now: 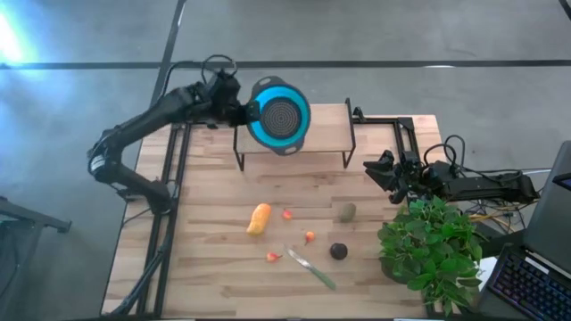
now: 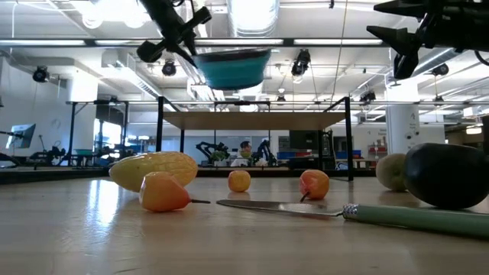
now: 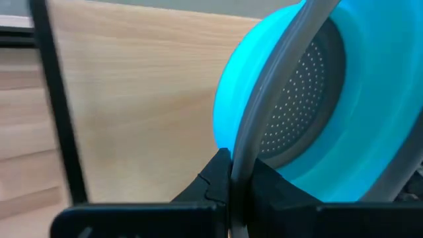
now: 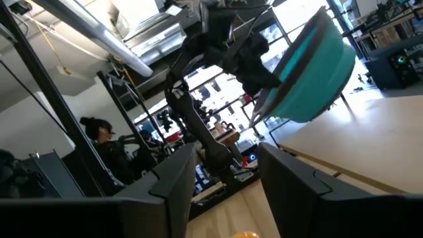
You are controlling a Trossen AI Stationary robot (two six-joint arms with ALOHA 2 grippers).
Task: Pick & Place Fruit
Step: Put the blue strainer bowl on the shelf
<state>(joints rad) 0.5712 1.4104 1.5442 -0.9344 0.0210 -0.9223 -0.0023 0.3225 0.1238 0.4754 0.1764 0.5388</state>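
- The left wrist view shows the left gripper (image 3: 231, 175) clenched on the blue bowl's (image 1: 279, 115) grey rim, its base perforated.
- The fruit (image 1: 259, 218) lies scattered on the wooden table (image 1: 214, 267); the right gripper (image 1: 379, 169) hovers with fingers parted.

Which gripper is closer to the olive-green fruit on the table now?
Right. The right gripper hangs just beyond the olive-green fruit, slightly toward the table's right edge. The left gripper is far off at the raised shelf, shut on the blue bowl.
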